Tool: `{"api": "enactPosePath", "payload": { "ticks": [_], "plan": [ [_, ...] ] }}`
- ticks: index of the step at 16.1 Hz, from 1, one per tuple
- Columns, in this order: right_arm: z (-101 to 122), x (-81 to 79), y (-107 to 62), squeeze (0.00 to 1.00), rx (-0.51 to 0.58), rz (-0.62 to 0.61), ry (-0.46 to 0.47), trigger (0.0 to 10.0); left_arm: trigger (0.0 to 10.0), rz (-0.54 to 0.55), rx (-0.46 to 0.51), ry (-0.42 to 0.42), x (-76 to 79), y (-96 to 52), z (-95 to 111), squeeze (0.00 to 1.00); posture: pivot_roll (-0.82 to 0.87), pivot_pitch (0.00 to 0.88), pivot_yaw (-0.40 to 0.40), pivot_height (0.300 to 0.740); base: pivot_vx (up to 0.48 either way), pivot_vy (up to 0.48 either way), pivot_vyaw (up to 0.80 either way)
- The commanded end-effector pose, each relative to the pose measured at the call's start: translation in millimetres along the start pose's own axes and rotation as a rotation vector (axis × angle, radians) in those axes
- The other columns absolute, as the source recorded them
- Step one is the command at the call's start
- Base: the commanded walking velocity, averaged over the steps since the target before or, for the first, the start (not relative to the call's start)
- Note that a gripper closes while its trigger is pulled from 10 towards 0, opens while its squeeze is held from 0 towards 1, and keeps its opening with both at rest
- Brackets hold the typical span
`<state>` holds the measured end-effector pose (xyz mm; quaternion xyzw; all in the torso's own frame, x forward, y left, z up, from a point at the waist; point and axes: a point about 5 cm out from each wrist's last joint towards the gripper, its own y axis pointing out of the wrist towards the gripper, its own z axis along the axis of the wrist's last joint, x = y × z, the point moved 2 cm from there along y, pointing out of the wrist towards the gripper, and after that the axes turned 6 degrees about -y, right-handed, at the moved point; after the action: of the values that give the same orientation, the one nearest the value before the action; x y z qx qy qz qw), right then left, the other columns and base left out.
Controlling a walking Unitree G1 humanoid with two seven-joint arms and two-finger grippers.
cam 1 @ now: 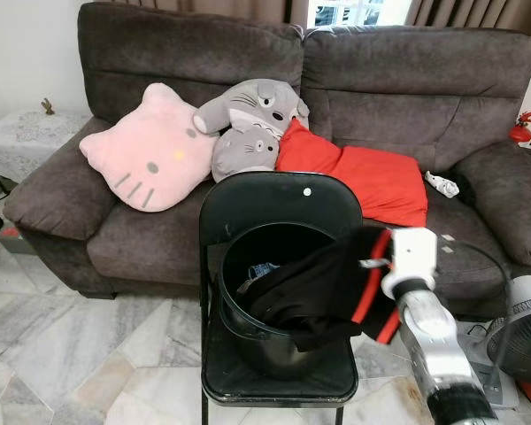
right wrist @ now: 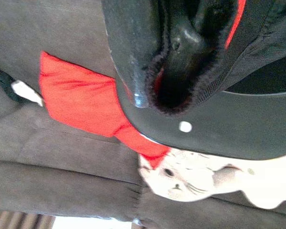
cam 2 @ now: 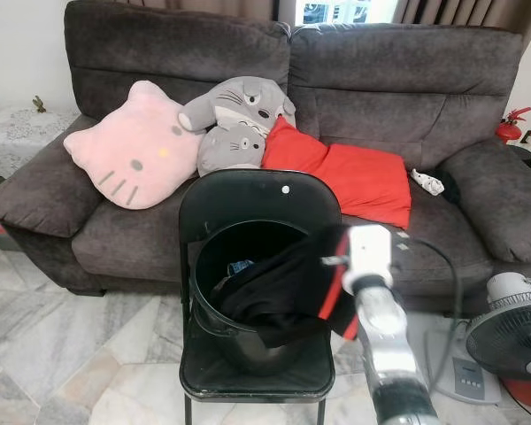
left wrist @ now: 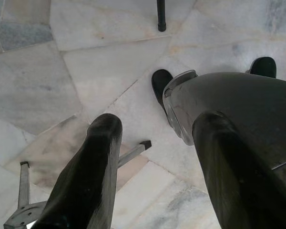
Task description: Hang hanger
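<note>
Lower centre of the head view: a black folding chair (cam 1: 279, 199) on a pale marble floor (cam 1: 71, 354), carrying a black bucket (cam 1: 239, 328) on its seat. Draped over the bucket's right rim and lifted toward the right, a black garment (cam 1: 323, 288) with red trim. Reaching in from the lower right corner, the silver right arm (cam 1: 434, 345), its white wrist housing touching the raised end of the cloth.

Seen from the right wrist: right claw (right wrist: 157, 86) closed narrow on the black garment, fabric bunched between and around the two black fingers (right wrist: 131, 57), red edging at the upper right of that frame. Behind it, the chair back with its small white dot.

Seen from the left wrist: left claw (left wrist: 162, 181) spread wide and holding nothing, hanging low over the marble, beside the robot's own grey leg (left wrist: 229, 105) and a thin black chair leg (left wrist: 160, 14) at the top edge.

Across the upper half of the head view, a dark brown sofa (cam 1: 186, 53). Left on it, a pink cat cushion (cam 1: 150, 150); at centre, a grey plush (cam 1: 252, 111); right of that, a red cloth (cam 1: 372, 181). At the lower right edge, a white fan (cam 1: 522, 336).
</note>
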<state>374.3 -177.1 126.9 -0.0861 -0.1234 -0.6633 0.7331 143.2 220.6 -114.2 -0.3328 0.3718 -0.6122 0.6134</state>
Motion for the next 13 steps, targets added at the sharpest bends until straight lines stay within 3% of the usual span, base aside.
{"api": "enactPosePath", "payload": {
  "ticks": [1,2,3,5,8,13],
  "plan": [
    [5,-10.1,4.3,0.00,0.016,0.078,-0.006,0.0,10.0,-0.010,-0.036,0.002,4.0,-0.5,-8,0.00,-0.12,0.059,-0.003,0.740,0.000,0.000,0.00],
    [7,-20.6,5.1,0.00,0.025,0.150,-0.018,0.0,10.0,-0.010,-0.036,0.003,4.0,-0.5,-8,0.00,-0.12,0.059,-0.002,0.740,0.000,0.000,0.00],
    [7,-20.6,5.1,0.00,0.025,0.150,-0.018,0.0,10.0,-0.010,-0.036,0.003,4.0,-0.5,-8,0.00,-0.12,0.059,-0.002,0.740,0.000,0.000,0.00],
    [7,-42.5,3.4,0.00,0.036,0.308,-0.041,0.0,10.0,-0.009,-0.036,0.004,3.8,-0.4,-8,0.00,-0.12,0.060,0.000,0.740,0.000,0.000,0.00],
    [0,-57.0,-1.5,0.00,0.023,0.416,-0.063,0.0,10.0,-0.008,-0.038,0.005,3.7,-0.5,-8,0.00,-0.12,0.062,0.000,0.740,0.000,0.000,0.00],
    [-1,-59.9,-8.7,0.00,0.043,0.497,-0.035,0.0,10.0,-0.008,-0.040,0.010,3.7,-0.5,-8,0.00,-0.12,0.064,0.002,0.740,0.000,0.000,0.00]
  ]
}}
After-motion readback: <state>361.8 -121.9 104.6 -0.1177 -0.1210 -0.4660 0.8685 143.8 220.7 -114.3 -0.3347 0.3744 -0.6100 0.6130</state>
